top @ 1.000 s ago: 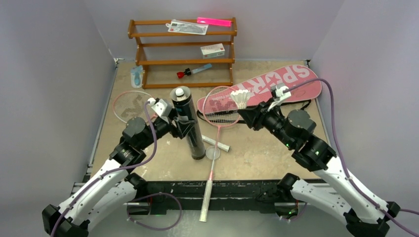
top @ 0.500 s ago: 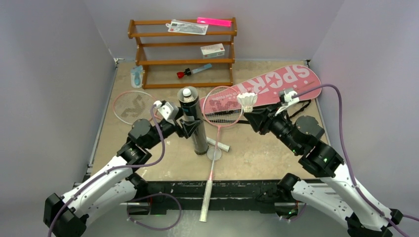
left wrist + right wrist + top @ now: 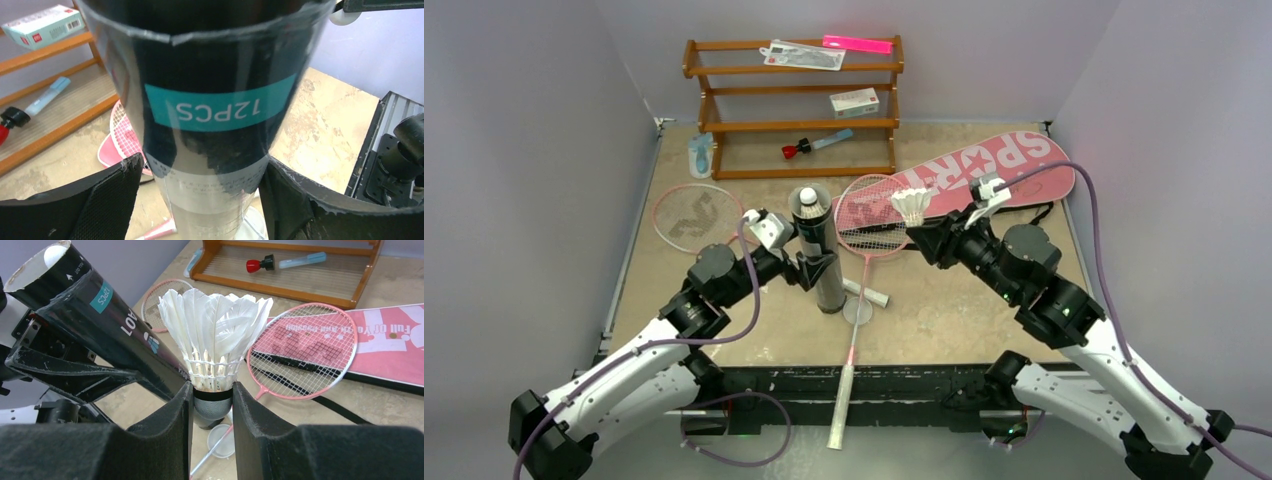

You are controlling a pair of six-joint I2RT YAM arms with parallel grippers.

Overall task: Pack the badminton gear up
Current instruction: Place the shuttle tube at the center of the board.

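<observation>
Right pincer (image 3: 211, 390) is clamped on the dark cork base of a white feather shuttlecock (image 3: 215, 335), feathers pointing up, held above the bench (image 3: 964, 300) and over the strung head of a pink-framed racket (image 3: 872, 215). That shuttlecock sits to the right of the black tube (image 3: 824, 270), clear of its open mouth. The tube stands nearly upright on the bench, teal "12PCS" label visible, with a white rounded object showing inside the mouth. Left pincer (image 3: 202, 170) straddles the tube's upper half, one finger close on each side; whether the fingers press or have eased off cannot be told. The racket under the shuttlecock lies with its head partly on the pink "SPORT" bag (image 3: 994, 165) and its white handle overhanging the near bench edge. A second pink racket (image 3: 686, 213) lies flat at the left. A clear round lid (image 3: 856, 312) rests beside the tube's foot. A wooden shelf rack (image 3: 794, 125) at the rear carries a red-capped blue tool (image 3: 816, 145) and a small white box (image 3: 854, 101).
</observation>
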